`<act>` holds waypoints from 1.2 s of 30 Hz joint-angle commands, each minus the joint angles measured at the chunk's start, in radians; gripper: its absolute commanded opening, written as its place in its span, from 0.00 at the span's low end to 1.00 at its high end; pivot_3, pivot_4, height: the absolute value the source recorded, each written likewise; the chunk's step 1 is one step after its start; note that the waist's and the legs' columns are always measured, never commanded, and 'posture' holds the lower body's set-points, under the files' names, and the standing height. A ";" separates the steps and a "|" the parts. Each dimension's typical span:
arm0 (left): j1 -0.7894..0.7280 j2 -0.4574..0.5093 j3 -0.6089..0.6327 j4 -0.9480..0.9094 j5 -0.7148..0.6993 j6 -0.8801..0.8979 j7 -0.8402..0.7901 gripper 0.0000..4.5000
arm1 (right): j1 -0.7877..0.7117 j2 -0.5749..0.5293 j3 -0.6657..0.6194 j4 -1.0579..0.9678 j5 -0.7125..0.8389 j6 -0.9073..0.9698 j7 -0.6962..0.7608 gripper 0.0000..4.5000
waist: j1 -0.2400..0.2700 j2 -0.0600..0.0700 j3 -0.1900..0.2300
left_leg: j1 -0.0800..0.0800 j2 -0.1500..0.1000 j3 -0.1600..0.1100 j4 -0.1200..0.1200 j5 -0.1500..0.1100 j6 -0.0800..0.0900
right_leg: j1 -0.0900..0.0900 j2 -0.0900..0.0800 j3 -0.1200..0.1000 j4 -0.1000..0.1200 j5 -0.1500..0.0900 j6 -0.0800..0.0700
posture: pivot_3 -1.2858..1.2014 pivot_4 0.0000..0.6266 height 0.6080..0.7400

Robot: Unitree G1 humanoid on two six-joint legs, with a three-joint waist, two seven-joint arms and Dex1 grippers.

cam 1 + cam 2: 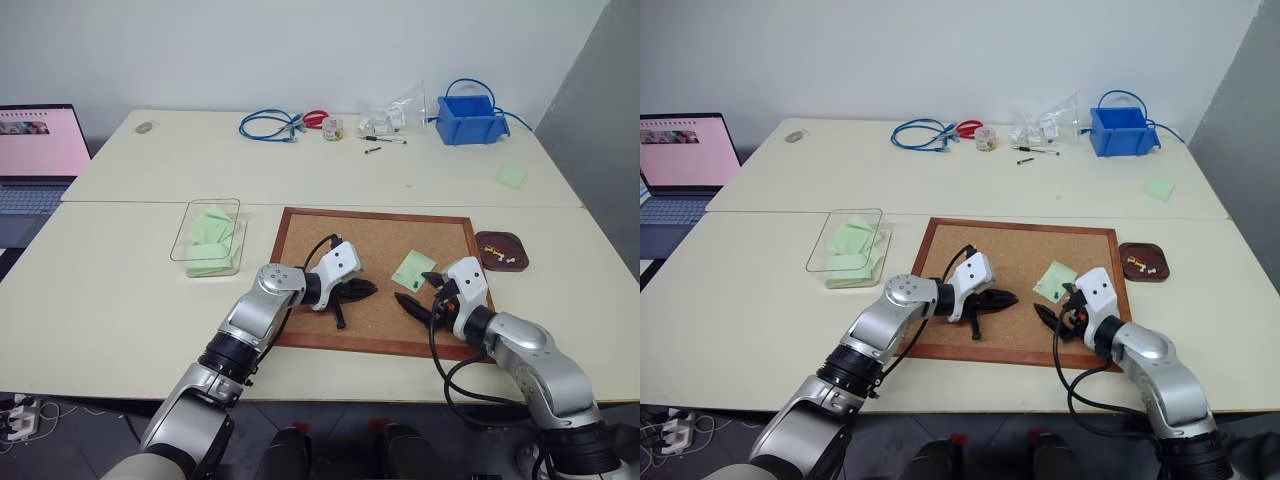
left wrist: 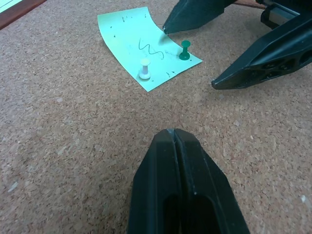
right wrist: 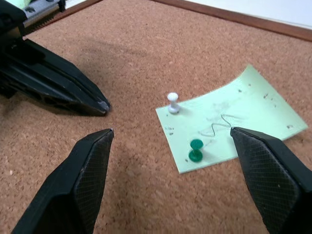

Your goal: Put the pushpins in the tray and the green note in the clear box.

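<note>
A cork board (image 1: 375,270) with a reddish-brown frame lay at the centre of the head view, on a pale table (image 1: 120,290). The green note (image 1: 413,268) sat on the cork, right of the board's middle, pinned by two pushpins: a white pushpin (image 3: 173,103) and a green pushpin (image 3: 196,149), both standing upright near one edge of the slip. A wavy pen line crossed the paper between them, and the far end of the note curled up slightly.

The left gripper (image 1: 362,291) rested low over the cork left of the note, its two black fingers pressed together with nothing between them, pointing toward the note and well short of it. The right gripper (image 3: 170,180) hovered at the note's lower right in the head view with its fingers spread wide; in its own wrist view one fingertip (image 3: 100,141) stood over bare cork beside the note and the other over the note's far side, with both pins between them. It held nothing.

The tray (image 1: 501,250), dark brown and glossy, sat just off the board's right edge and held a few small pins (image 1: 502,257). The clear box (image 1: 210,237) stood left of the board with several pale green slips (image 1: 212,232) inside. At the upper right of the frame stood a blue bin (image 1: 470,120), and a loose green slip (image 1: 511,176) lay below it. A laptop (image 1: 35,160) showed at the left edge.
</note>
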State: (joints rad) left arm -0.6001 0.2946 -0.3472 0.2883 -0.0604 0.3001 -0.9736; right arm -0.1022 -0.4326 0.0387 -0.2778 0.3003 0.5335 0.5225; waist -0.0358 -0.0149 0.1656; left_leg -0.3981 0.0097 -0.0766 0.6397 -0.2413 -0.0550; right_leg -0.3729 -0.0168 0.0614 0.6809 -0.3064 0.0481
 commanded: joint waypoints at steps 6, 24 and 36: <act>0.012 0.008 -0.033 0.031 0.027 0.017 -0.014 0.00 | -0.021 0.013 -0.028 0.011 0.010 -0.037 0.012 0.54 | 0.000 0.000 0.000 | 0.000 0.000 0.000 0.000 0.000 0.000 | 0.000 0.000 0.000 0.000 0.000 0.000 | 0.52 0.24 1.00; 0.011 0.005 -0.032 0.041 0.030 0.008 -0.009 0.00 | -0.032 0.024 -0.038 0.035 0.005 -0.051 0.014 0.01 | 0.002 0.000 0.000 | 0.000 0.000 0.000 0.000 0.000 0.000 | 0.000 0.000 0.000 0.000 0.000 0.000 | 0.52 0.24 1.00; 0.009 0.007 -0.034 0.042 0.029 0.006 -0.016 0.00 | -0.051 0.007 -0.107 -0.113 0.077 0.018 -0.008 0.01 | 0.002 0.000 0.000 | 0.000 0.000 0.000 0.000 0.000 0.000 | 0.000 0.000 0.000 0.000 0.000 0.000 | 0.52 0.24 1.00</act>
State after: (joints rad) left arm -0.6061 0.2910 -0.3491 0.3028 -0.0603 0.2922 -0.9759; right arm -0.1478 -0.4191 -0.0472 -0.3524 0.3509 0.5383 0.5190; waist -0.0335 -0.0149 0.1656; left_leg -0.3981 0.0096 -0.0769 0.6398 -0.2413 -0.0550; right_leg -0.3727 -0.0169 0.0610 0.6809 -0.3064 0.0481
